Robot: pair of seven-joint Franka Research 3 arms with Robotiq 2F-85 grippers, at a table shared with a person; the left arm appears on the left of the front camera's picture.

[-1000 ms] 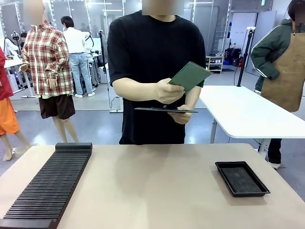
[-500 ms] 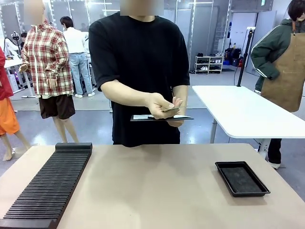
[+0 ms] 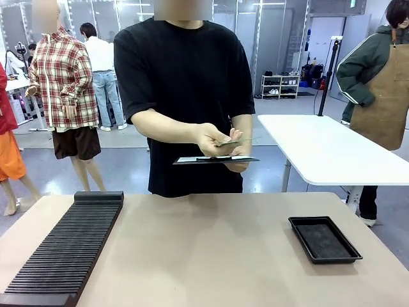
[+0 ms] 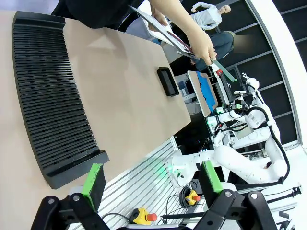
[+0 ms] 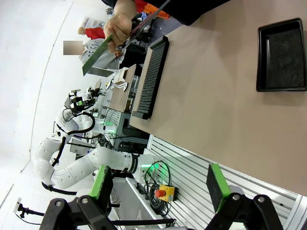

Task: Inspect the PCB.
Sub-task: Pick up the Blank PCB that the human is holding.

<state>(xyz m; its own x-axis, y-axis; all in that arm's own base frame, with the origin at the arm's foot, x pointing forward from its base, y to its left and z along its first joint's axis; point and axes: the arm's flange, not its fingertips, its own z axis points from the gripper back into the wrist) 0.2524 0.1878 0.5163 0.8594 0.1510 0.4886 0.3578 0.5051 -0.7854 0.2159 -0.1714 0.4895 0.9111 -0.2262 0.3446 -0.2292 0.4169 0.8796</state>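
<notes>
Across the table a person holds the PCB (image 3: 238, 141), a thin green board seen almost edge-on, in one hand just above a clipboard (image 3: 214, 159) carried in the other hand. The same green PCB (image 4: 221, 67) sticks out past the hand in the left wrist view, and the PCB (image 5: 97, 56) shows as a slanted strip in the right wrist view. My left gripper (image 4: 151, 179) is open with nothing between its green pads, far back from the person. My right gripper (image 5: 158, 186) is open too, and holds nothing.
A long black slotted rack (image 3: 64, 249) lies on the left of the beige table (image 3: 211, 256). A shallow black tray (image 3: 324, 238) sits at the right. A white table (image 3: 332, 153) and a person in an apron stand behind on the right.
The person has stepped a little to the left and lowered the PCB from a raised tilt to nearly flat above the clipboard. My grippers have stayed open.
</notes>
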